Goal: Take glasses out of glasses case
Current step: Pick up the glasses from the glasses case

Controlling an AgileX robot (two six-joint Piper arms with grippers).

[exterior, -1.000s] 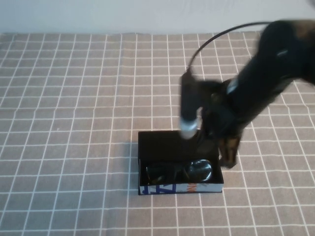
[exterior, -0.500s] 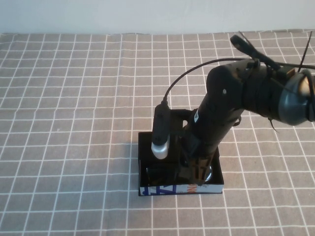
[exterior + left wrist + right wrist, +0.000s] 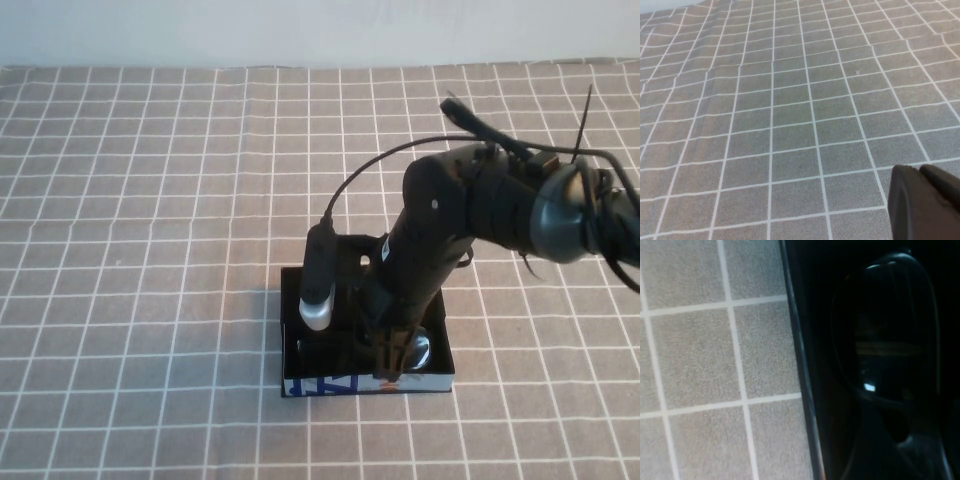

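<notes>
The glasses case (image 3: 335,385) lies open on the checked cloth, black inside, with its white printed side facing me. The black glasses lie inside; one lens (image 3: 421,350) shows to the right of the arm, the rest is mostly hidden. My right gripper (image 3: 388,352) reaches down into the case, over the middle of the glasses. In the right wrist view a dark lens (image 3: 887,340) shows close up in the right half, beside the case wall (image 3: 799,365). My left gripper (image 3: 920,172) is shut and empty above bare cloth, out of the high view.
A grey cloth with a white grid (image 3: 150,200) covers the whole table. A black cable (image 3: 370,170) arcs from the right arm to the wrist camera (image 3: 317,285) beside the case's left part.
My right arm has swung from behind and right of the case down into it, and the gripper now sits low over the glasses. The case has not moved.
</notes>
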